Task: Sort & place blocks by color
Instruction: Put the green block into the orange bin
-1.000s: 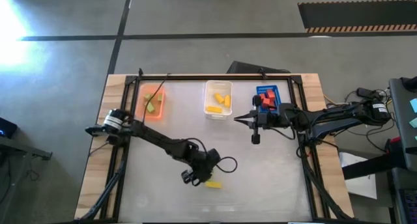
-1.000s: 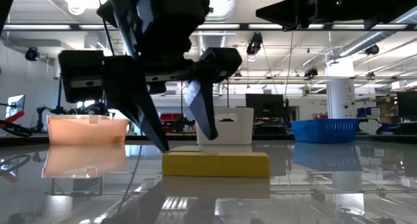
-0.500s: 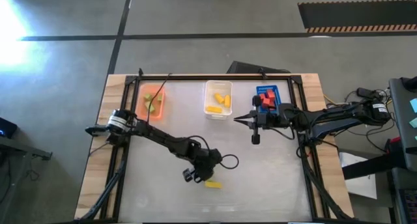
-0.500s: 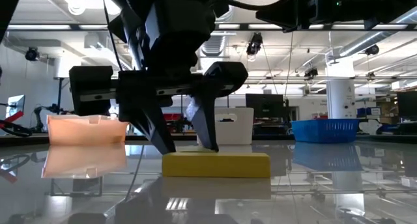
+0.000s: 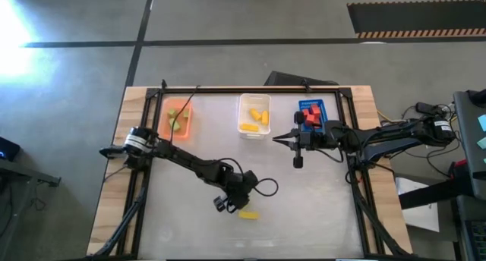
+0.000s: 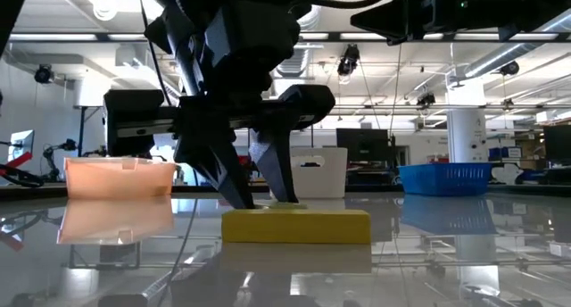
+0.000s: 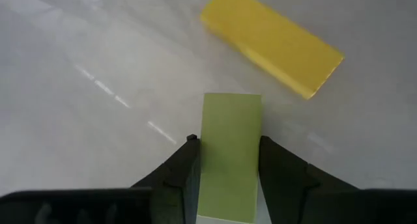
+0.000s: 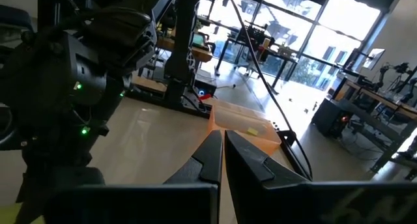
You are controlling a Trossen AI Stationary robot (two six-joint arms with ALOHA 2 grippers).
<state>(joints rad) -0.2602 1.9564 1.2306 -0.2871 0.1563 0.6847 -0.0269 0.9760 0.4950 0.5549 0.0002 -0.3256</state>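
End effector (image 7: pixel 227 168) apparently astride green block (image 7: pixel 228 152)

Bright overhead light, glossy reflections, backlit low view

From above, a blown-out glare patch lies on the floor (image 5: pixel 15 22) at far left. The shiny desk (image 6: pixel 446 253) mirrors the ceiling lights and bins. At desk height the left claw (image 6: pixel 259 195) is a dark silhouette against the bright ceiling and room. The left wrist view shows pale streaks of glare and soft blur.
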